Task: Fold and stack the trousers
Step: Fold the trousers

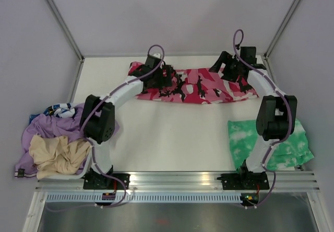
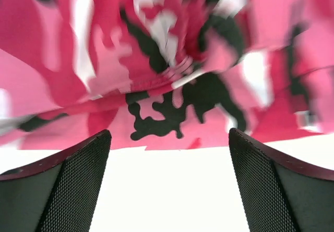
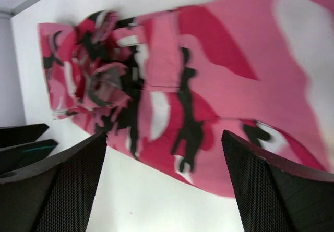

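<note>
Hovering with my left pincer [image 2: 169, 134] and right pincer [image 3: 163, 134] both spread empty over the pink, red, white and black camouflage cloth trousers [image 1: 193, 86] at twelve o'clock on the white table [image 1: 167, 133], I fear a one-layer pinch at their bunched nine-o'clock end could undo the fold.

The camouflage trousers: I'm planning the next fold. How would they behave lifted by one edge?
Probably floppy: the trousers lie flat with bunched folds at one end, so a lifted edge should drape. Likely light, being thin cloth. A push would probably wrinkle them rather than slide them.
</note>
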Controlling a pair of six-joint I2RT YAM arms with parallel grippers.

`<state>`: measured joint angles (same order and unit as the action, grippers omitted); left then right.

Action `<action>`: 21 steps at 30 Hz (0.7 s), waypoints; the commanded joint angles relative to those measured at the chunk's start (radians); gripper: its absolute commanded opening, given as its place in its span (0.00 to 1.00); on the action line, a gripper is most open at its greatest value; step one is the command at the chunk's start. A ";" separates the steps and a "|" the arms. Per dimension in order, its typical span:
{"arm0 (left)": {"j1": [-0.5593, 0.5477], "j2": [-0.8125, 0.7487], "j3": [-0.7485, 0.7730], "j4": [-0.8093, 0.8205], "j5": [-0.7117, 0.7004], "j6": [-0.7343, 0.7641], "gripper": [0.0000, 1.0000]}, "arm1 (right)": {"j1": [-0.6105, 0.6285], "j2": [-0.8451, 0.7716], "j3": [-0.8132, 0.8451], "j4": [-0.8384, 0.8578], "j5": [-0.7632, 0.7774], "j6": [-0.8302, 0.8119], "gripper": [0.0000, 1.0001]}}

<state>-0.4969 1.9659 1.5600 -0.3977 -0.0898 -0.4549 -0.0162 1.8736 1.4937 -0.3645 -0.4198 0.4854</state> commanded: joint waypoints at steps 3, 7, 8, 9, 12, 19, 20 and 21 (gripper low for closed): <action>0.122 -0.153 0.035 0.011 0.047 -0.080 0.99 | 0.171 0.106 0.167 0.130 -0.077 0.088 0.97; 0.221 -0.047 0.032 0.061 0.200 -0.108 0.97 | 0.271 0.218 0.260 0.226 -0.060 0.169 0.97; 0.218 -0.030 0.037 0.116 0.229 -0.079 0.94 | 0.286 0.240 0.272 0.251 -0.045 0.189 0.97; 0.212 -0.016 0.049 0.135 0.287 -0.008 0.93 | 0.315 0.290 0.307 0.263 -0.034 0.221 0.97; 0.149 0.017 0.071 0.161 0.297 0.163 0.93 | 0.352 0.396 0.409 0.237 0.041 0.242 0.97; 0.146 0.085 0.075 0.276 0.412 0.275 0.93 | 0.377 0.524 0.527 0.194 0.107 0.246 0.97; 0.144 0.100 0.078 0.286 0.415 0.282 0.93 | 0.375 0.522 0.527 0.190 0.119 0.239 0.97; 0.141 0.108 0.078 0.308 0.417 0.283 0.93 | 0.375 0.519 0.527 0.184 0.128 0.230 0.97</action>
<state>-0.3717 2.0468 1.6035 -0.2050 0.2543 -0.2661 0.3656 2.4046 1.9572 -0.1913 -0.3424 0.7113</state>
